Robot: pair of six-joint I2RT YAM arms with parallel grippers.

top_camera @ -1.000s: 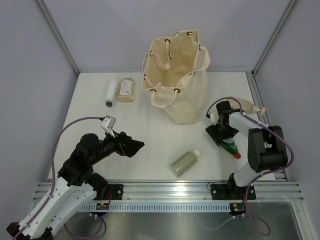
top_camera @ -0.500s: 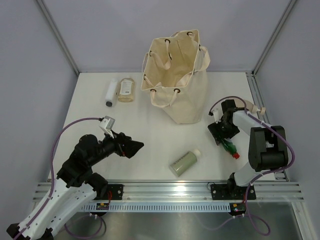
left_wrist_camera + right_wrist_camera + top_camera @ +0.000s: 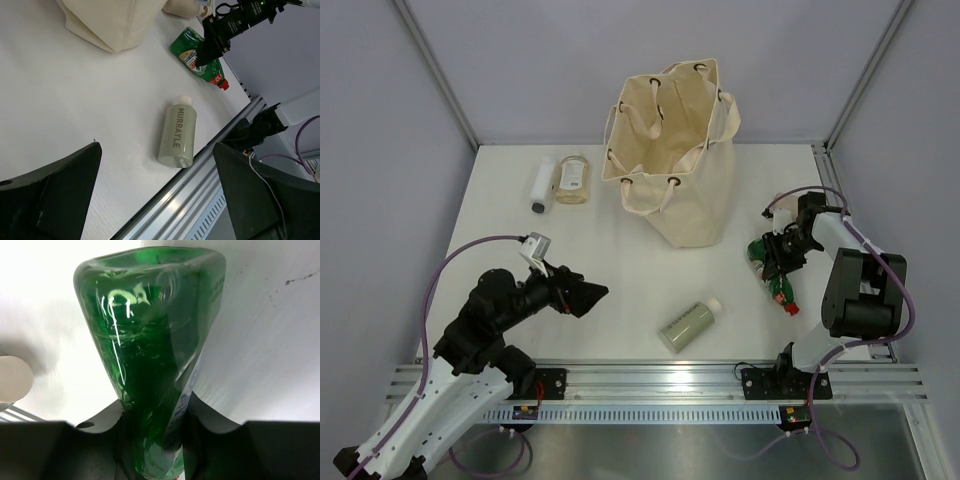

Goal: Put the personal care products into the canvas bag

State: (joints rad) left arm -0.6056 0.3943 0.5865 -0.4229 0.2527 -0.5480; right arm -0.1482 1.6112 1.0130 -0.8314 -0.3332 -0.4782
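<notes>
Green bottle (image 3: 781,289) in low R pincer (image 3: 776,264)

The canvas bag (image 3: 695,205) stands at the far middle of the tabletop (image 3: 510,245). To its left, a tube (image 3: 542,186) and a flat bottle (image 3: 572,178) lie side by side, the tube leftmost. The Murrayle bottle (image 3: 689,325) lies on its side near the front edge, right of centre. At the right side, nearer than the bag, a labelled bottle (image 3: 779,288) sits clamped in the right hand (image 3: 782,258). The left hand (image 3: 582,295) hangs over the near left.
</notes>
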